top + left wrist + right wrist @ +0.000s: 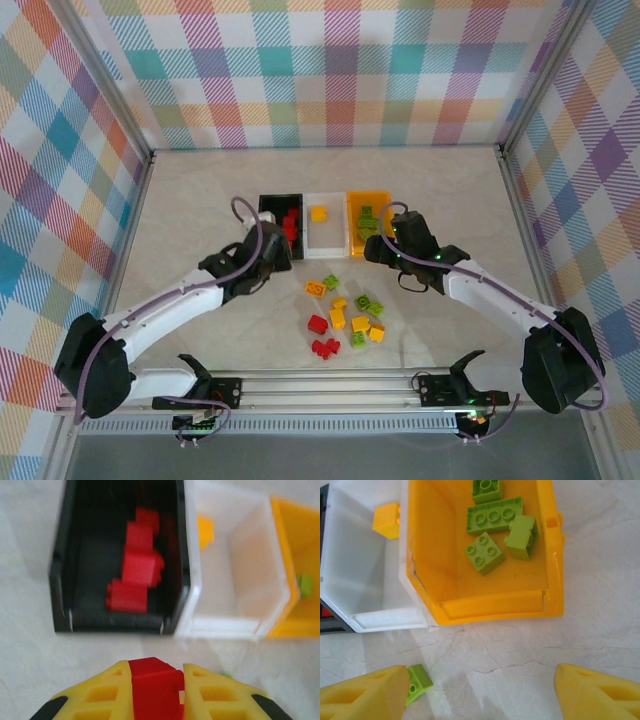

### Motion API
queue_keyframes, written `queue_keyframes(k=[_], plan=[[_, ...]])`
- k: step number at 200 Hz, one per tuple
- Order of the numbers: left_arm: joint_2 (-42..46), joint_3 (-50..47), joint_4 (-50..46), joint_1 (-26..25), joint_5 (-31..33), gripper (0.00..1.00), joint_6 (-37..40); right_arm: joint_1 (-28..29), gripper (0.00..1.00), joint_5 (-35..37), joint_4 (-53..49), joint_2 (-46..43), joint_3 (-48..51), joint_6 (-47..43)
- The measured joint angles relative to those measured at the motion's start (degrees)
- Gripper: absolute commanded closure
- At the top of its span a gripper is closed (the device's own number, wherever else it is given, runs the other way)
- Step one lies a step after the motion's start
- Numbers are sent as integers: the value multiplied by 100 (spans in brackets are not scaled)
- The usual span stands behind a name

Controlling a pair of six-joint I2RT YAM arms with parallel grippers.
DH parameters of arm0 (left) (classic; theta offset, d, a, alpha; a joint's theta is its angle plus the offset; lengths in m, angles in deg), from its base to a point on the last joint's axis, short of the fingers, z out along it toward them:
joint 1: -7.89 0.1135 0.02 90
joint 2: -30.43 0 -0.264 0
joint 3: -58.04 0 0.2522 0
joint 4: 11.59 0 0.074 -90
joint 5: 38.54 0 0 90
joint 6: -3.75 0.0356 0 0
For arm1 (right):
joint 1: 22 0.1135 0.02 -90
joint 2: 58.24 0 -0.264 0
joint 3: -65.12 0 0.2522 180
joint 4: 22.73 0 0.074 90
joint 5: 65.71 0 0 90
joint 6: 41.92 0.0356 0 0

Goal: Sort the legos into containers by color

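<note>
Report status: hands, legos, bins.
Left hand shut on red lego, just short of black bin. Right hand open, empty, before orange bin. Loose legos unsorted; nothing blocking.

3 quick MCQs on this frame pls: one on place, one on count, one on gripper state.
1. The four grouped lime green studded plastic bricks lie in:
A the open white plastic bin
B the open orange-yellow plastic bin
C the open black plastic bin

2. How many bricks are in the white plastic bin?
A one
B three
C five

3. The left gripper is:
A open and empty
B shut on a red studded plastic brick
C shut on a green brick

Key:
1 B, the right wrist view shows all four on that bin's floor.
2 A, a single yellow-orange brick sits at its far end.
3 B, the yellow fingers press the red brick from both sides, short of the black plastic bin.
</note>
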State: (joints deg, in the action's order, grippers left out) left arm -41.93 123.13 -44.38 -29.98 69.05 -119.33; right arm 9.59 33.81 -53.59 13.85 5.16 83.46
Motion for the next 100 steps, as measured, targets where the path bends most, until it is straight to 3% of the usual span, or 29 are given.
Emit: queue_keyframes(k=[27, 66, 88, 100], plan=[[-817, 828, -85, 557, -4, 76, 227, 0, 24, -4, -9, -9, 109, 20], [-2157, 1836, -306, 892, 7, 74, 522, 37, 24, -81, -22, -81, 133, 22], [-2640, 2240, -498, 988, 7, 66, 634, 122, 24, -129, -48, -199, 199, 22], [-2837, 2417, -577, 1049, 4, 54, 715, 205, 23, -170, -55, -295, 275, 33]])
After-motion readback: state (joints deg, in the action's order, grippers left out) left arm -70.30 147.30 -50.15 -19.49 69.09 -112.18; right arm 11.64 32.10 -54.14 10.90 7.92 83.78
